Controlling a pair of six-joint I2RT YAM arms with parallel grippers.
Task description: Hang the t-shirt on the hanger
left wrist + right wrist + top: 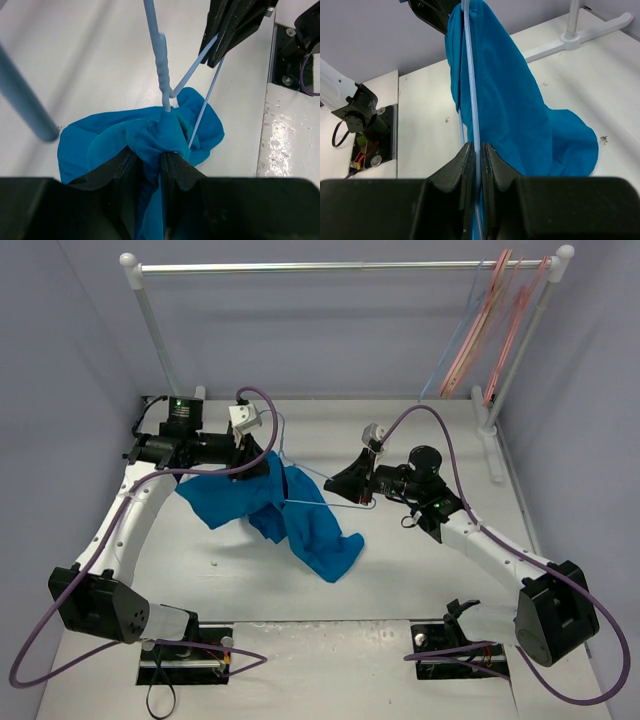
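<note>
The bright blue t-shirt [300, 515] hangs bunched between the arms, its lower end resting on the table. My left gripper [255, 462] is shut on a bunch of the shirt's fabric [155, 137] beside the hanger's twisted neck. The thin light-blue hanger [320, 480] runs from there to my right gripper [352, 483], which is shut on its wire [471, 100]. In the right wrist view the t-shirt [510, 100] drapes along the wire, down to the table. In the left wrist view the hanger [161, 65] rises from the fabric and its wires lead into my right gripper [220, 52].
A white clothes rail [340, 267] spans the back, with several pink and pale-blue hangers [495, 325] at its right end. Its base foot [492, 445] lies on the table at the right. Black mounting plates [185, 650] sit at the near edge.
</note>
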